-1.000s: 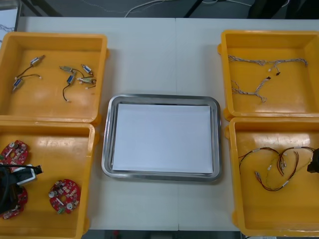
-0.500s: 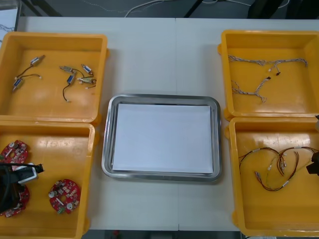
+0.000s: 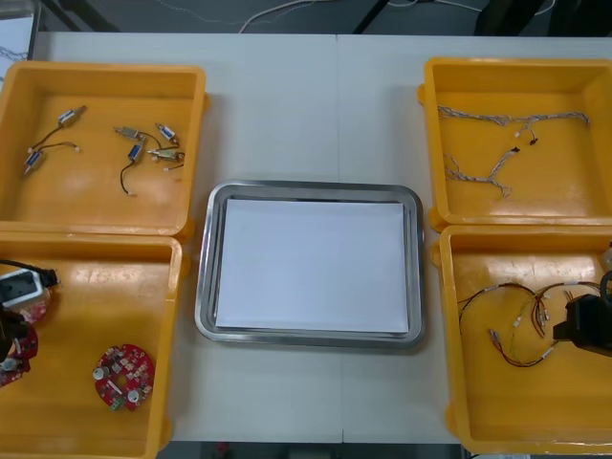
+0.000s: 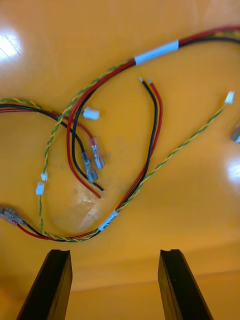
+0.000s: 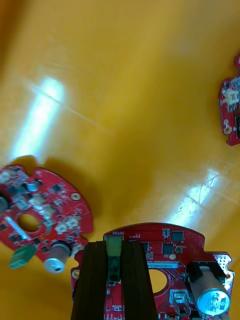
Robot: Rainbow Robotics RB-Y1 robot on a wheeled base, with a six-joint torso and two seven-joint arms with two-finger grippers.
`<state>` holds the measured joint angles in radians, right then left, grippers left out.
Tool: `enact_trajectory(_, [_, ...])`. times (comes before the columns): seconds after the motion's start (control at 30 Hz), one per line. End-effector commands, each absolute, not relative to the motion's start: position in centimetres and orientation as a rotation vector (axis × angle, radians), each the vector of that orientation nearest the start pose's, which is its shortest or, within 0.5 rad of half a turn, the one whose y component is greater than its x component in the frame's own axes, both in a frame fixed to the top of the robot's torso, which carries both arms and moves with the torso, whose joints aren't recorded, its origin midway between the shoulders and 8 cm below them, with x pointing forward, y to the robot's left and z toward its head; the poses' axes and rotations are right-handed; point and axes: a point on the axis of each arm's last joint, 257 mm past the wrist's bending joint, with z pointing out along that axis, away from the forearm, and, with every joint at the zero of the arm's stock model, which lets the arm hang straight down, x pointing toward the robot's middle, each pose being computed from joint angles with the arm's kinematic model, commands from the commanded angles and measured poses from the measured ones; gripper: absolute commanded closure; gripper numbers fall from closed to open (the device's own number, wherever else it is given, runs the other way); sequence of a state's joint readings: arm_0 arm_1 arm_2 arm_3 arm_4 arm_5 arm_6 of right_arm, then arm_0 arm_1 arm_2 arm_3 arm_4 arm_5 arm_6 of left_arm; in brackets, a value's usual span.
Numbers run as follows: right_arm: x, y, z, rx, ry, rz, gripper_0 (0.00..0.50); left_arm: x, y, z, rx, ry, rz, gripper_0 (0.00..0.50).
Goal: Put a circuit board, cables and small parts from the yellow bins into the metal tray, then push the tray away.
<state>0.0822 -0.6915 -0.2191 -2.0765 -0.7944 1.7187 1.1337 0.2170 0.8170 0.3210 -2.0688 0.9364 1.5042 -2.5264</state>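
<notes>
Red and round, a circuit board (image 5: 165, 250) sits in the grip of the left claw (image 5: 113, 244), low in the near left bin (image 3: 105, 296) close to its left wall. The two black fingers (image 5: 92, 280) are drawn almost together, pinching a small green part (image 5: 114, 252) that stands up from the board's edge, so the board lies right under and around the fingertips. A second board (image 5: 40, 220) rests on the bin floor just beside the held one, and a third board (image 3: 123, 375) lies farther right in the same bin, well apart from the claw.

Over the near right bin (image 3: 516, 402), the right claw (image 4: 114, 252) hangs with its fingers (image 4: 52, 285) spread wide and nothing between them. The red, black and yellow cables (image 4: 156, 51) lie in loose loops on the bin floor just beyond the fingertips, not touched by them.

Between the bins, the metal tray (image 3: 311, 188) stands on the counter (image 3: 287, 96), white inside. The far left bin (image 3: 86, 191) holds small metal parts (image 3: 143, 148), and the far right bin (image 3: 555, 182) holds twisted grey and white cables (image 3: 507, 120).
</notes>
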Motion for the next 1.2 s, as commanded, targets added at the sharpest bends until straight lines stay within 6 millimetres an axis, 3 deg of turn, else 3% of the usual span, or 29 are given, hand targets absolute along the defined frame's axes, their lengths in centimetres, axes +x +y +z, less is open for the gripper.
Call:
enact_trajectory(0.03, [33.2, -36.5, -27.4, 0.637, 2.750, 0.190, 0.000, 35.1, 41.2, -21.2, 1.303, 2.337, 0.270, 0.500])
enact_trajectory(0.4, [32.6, -36.6, -28.6, 1.019, 2.659, 0.223, 0.000, 35.0, 39.6, -17.1, 1.054, 2.454, 0.247, 0.500])
enact_trajectory(0.57, [32.3, -36.4, -29.3, 1.132, 2.625, 0.230, 0.000, 34.5, 38.2, -16.3, 0.926, 2.507, 0.244, 0.500])
enact_trajectory(0.97, [31.4, -36.2, -30.9, 1.221, 2.610, 0.214, 0.000, 34.5, 35.4, -14.9, 0.717, 2.562, 0.225, 0.500])
enact_trajectory(1.2, [31.2, -36.0, -32.1, 1.219, 2.597, 0.189, 0.000, 36.0, 33.5, -13.8, 0.593, 2.570, 0.204, 0.500])
